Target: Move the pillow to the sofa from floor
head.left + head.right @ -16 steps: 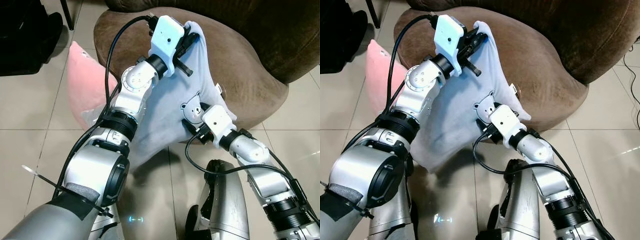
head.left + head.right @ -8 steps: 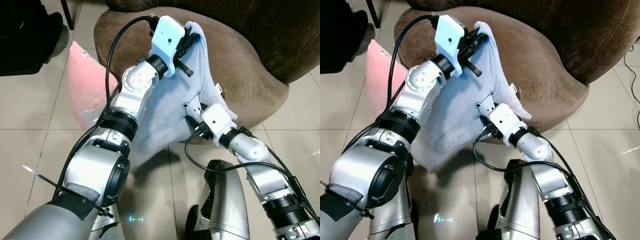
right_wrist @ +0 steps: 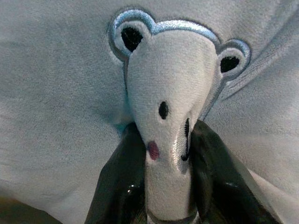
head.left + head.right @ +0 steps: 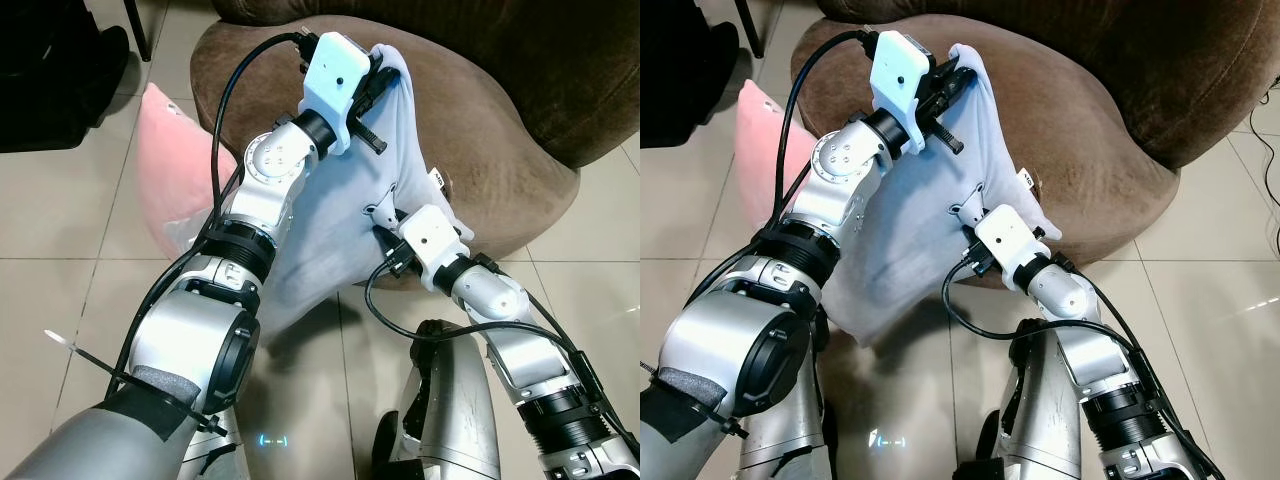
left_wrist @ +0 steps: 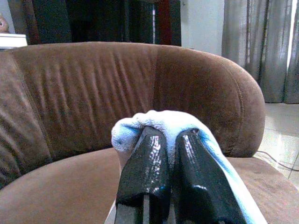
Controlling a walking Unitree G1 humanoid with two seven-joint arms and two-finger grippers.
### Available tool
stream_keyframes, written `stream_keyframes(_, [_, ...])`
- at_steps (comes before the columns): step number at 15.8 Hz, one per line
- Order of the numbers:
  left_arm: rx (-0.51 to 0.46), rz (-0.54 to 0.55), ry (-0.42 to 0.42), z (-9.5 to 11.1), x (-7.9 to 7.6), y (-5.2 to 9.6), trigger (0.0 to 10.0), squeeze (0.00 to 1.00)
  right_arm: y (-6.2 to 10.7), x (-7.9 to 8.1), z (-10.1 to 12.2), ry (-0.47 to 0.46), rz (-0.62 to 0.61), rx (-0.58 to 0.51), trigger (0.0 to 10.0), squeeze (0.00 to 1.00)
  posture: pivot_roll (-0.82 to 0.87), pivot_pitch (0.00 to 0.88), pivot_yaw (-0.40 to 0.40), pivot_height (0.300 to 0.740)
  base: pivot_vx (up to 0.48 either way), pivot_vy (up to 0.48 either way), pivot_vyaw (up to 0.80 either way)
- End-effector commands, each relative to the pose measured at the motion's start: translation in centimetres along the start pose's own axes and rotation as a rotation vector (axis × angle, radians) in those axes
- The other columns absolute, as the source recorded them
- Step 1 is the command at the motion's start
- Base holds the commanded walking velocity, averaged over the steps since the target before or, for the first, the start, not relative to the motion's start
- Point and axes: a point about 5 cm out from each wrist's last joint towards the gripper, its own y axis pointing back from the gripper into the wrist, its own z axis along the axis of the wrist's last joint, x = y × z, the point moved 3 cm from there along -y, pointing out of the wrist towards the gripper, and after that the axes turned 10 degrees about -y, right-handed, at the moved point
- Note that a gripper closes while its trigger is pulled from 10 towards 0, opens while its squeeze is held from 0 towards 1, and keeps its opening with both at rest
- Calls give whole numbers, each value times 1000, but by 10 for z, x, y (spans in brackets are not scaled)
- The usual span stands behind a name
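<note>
Fingers (image 5: 145, 186) of your left gripper (image 4: 378, 82) pinch the blue pillow's (image 4: 340, 200) far corner; your right gripper (image 4: 385, 235) squeezes its bear patch (image 3: 166, 112). Pillow hangs half over the brown sofa (image 4: 480, 150). It looks soft, light and floppy, so grab corners.

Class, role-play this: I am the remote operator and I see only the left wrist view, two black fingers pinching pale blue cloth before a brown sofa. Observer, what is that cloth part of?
Observer: A light blue pillow; the left gripper holds its top corner over the sofa seat.
Operator: Is the other arm helping?
Observer: Yes. The right gripper is shut on the embroidered bear face on the pillow's front.
Operator: Is the pillow fully on the seat?
Observer: No. Its lower corner hangs off the seat's front edge, above the tiled floor.
Operator: Anything else nearby?
Observer: A pink pillow lies on the floor on the robot's left, beside the sofa.
</note>
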Motion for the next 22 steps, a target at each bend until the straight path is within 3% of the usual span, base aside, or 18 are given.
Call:
stream_keyframes(1, [-231,19,-60,61,7,-20,0,0,4,-9,-14,-22,-47,62,0,0,4,187,-96,423,0,0,0])
stream_keyframes(5, [-217,23,-72,59,10,-19,0,0,2,-12,-8,-15,-49,50,0,0,7,187,-96,423,0,0,0])
stream_keyframes(9, [-214,27,-98,63,16,-19,0,0,-5,-22,12,-15,-84,-8,0,0,13,186,-92,423,0,0,0])
stream_keyframes(16, [-242,52,-132,84,35,-25,0,0,-16,-64,61,9,-163,-104,0,0,18,174,-84,423,0,0,0])
stream_keyframes(19, [-200,75,-146,83,47,-27,0,0,-28,-80,87,9,-207,-160,0,0,24,171,-83,423,0,0,0])
stream_keyframes(22, [-144,92,-177,78,57,-27,0,0,-43,-88,108,68,-243,-191,0,0,30,165,-83,423,0,0,0])
